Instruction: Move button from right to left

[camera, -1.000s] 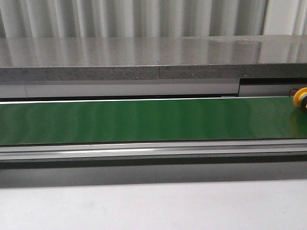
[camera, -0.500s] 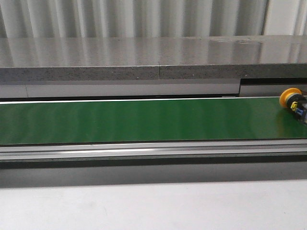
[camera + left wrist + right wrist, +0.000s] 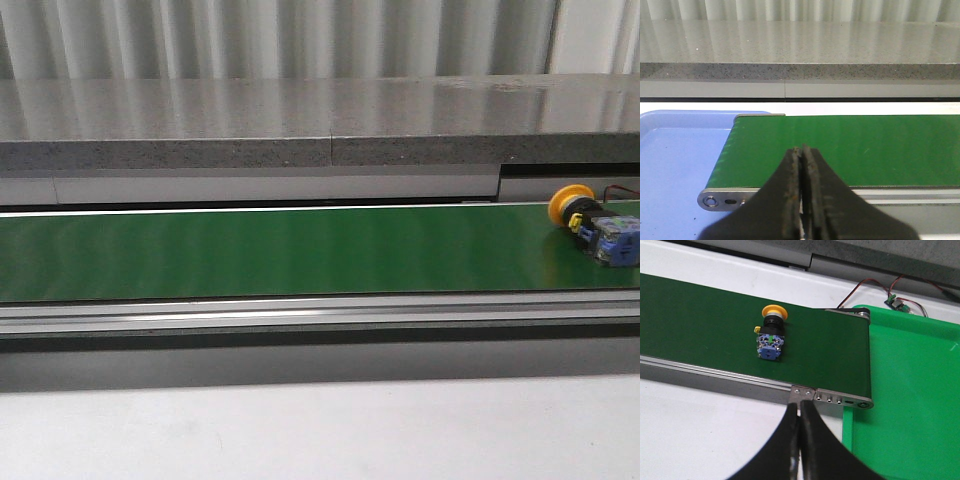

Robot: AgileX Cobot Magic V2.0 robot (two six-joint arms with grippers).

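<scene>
smooth green belt (image 3: 300,250) with a soft sheen, brushed metal side rail (image 3: 300,312), speckled stone-like ledge (image 3: 250,125) polished glossy on top, shiny plastic button (image 3: 772,334), glossy green plastic tray (image 3: 910,390), matt blue tray (image 3: 675,160)

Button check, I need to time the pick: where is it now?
In the front view the button lies on its side at the green belt's right end, near the green tray.

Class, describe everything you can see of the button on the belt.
The button has a round yellow-orange cap, a black collar and a grey-blue square block with green marks; it looks like plastic. It lies on its side on the green belt, near the belt's right end, cap pointing to the far edge. Only the belt touches it; neither gripper does.
</scene>
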